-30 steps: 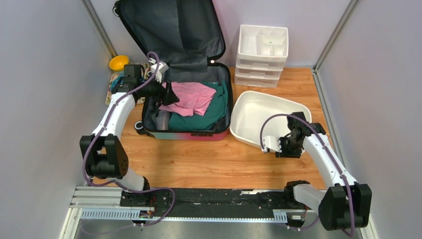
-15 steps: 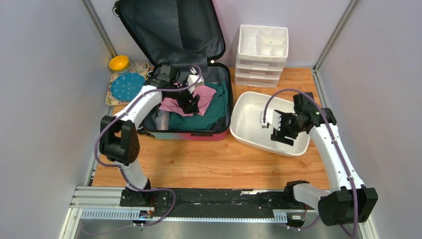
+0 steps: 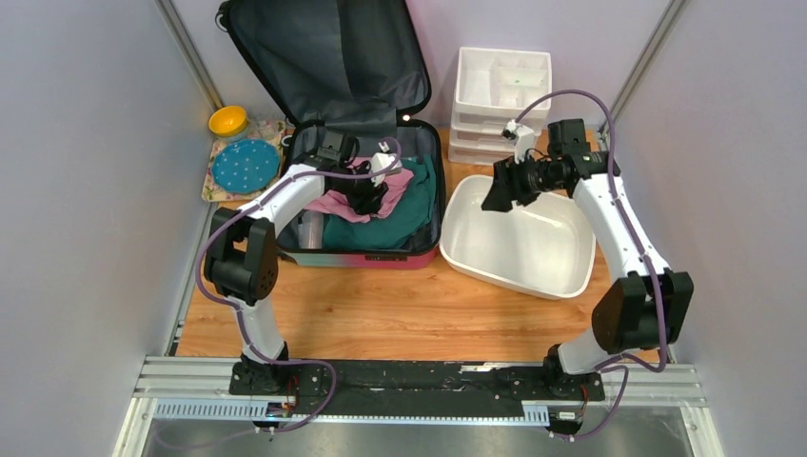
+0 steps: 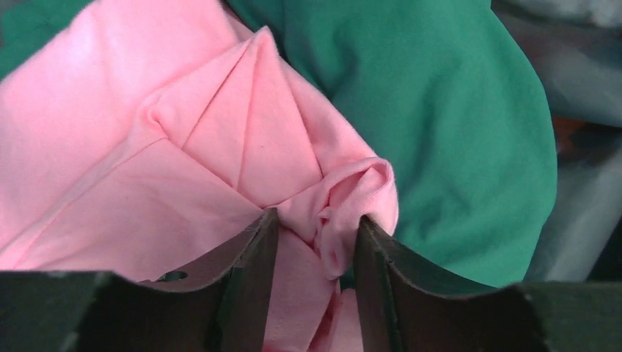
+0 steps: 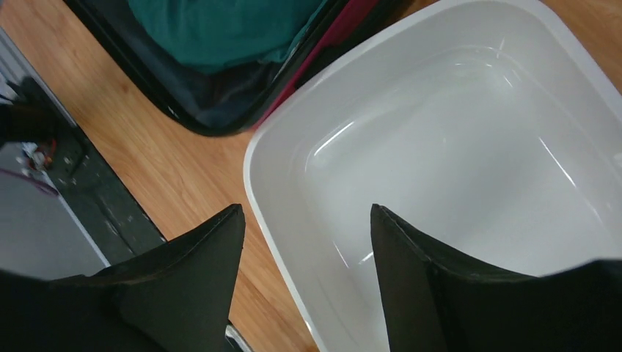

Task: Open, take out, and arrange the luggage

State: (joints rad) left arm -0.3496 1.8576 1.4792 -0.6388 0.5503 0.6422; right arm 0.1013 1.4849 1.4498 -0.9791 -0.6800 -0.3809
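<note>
We see a wooden table (image 3: pixel 400 305). Directly on it, the open suitcase (image 3: pixel 362 259) lies left of centre, a white oval basin (image 3: pixel 533 243) just beside it on the right, and a white drawer organiser (image 3: pixel 500 138) behind the basin. At the far left, a patterned mat (image 3: pixel 211 190) carries a teal dotted plate (image 3: pixel 243 164), with a yellow bowl (image 3: pixel 227 120) behind it.

Bare tabletop (image 3: pixel 409 305) before luggage (image 3: pixel 362 257) and basin (image 3: pixel 571 278) gives passage; upright lid (image 3: pixel 324 57) blocks the rear.

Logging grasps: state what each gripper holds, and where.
Left gripper straddles a bunched fold of the pink garment; grip unconfirmed. Right gripper, open over the basin, holds nothing.
</note>
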